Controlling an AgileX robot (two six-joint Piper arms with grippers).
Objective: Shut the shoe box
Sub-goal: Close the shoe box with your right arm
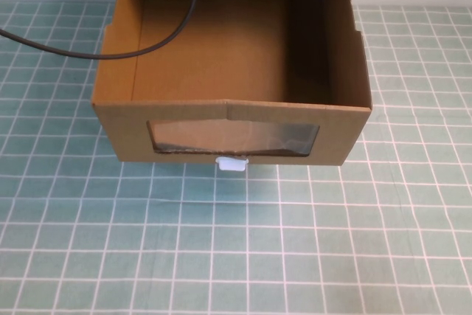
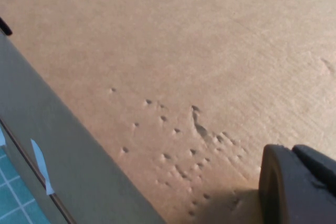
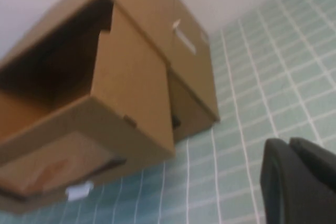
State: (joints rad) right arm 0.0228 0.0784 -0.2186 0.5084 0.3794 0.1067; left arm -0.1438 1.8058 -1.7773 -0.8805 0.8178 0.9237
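In the high view, what lies nearest us is the table (image 1: 236, 256), covered in a pale green cloth with a white grid; it fills the lower half and runs up both sides. At 12 o'clock from that open stretch stands the box (image 1: 230, 57), brown cardboard, its drawer pulled out toward us with the top open. We see bare cardboard floor and walls inside, nothing lying in it. The drawer's front carries a clear window (image 1: 232, 138), and a small white tab (image 1: 231, 164) sits just below it at 6 o'clock. A dark cable (image 1: 147, 46) hangs across the drawer's mouth from 12 o'clock and curves out past the left wall toward 9 o'clock. A pale wall shows along the top edge beside the box. Neither gripper shows here.

In the left wrist view, a dark part of the left gripper (image 2: 299, 184) sits close against a flat cardboard face marked with small dents; we cannot tell how its fingers stand. A sliver of the green cloth shows at one corner.

In the right wrist view, part of the right gripper (image 3: 296, 182) hangs over the green cloth, well apart from the box's right side; its fingers' state cannot be told. The drawer juts out of its sleeve, the tab under the front.
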